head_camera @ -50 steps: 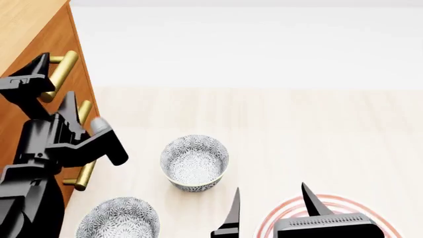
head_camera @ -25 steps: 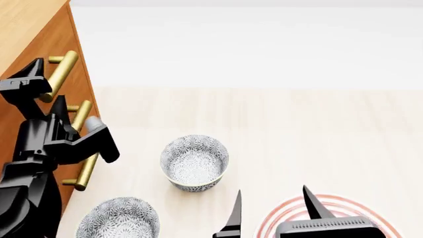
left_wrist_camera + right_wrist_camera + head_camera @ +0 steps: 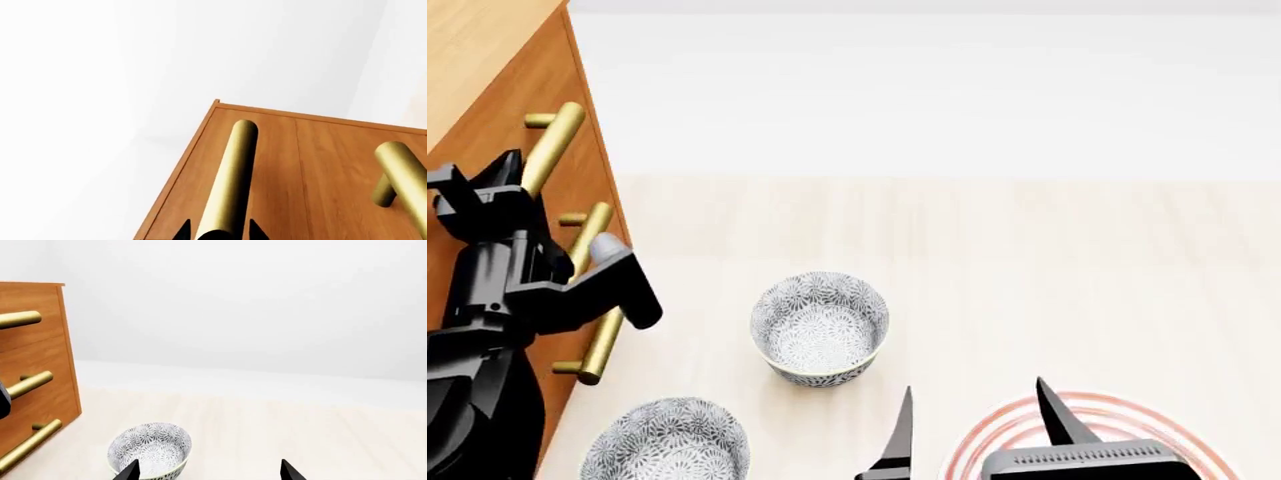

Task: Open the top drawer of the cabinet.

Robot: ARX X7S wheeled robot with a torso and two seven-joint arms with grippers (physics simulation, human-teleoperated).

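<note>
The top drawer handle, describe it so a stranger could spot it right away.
Find the orange-brown cabinet at the left. Three brass bars run down its front; the top drawer handle is the highest, the one the left gripper straddles.

A: What is making up the room?
B: A pale wood-plank floor point(image 3: 1068, 260) is running up to a plain white wall point(image 3: 267, 305). Even, diffuse light is covering both.

A: Anything lying on the floor?
B: Two patterned bowls point(image 3: 819, 327) and a red-ringed plate point(image 3: 988, 430) are sitting there.
</note>
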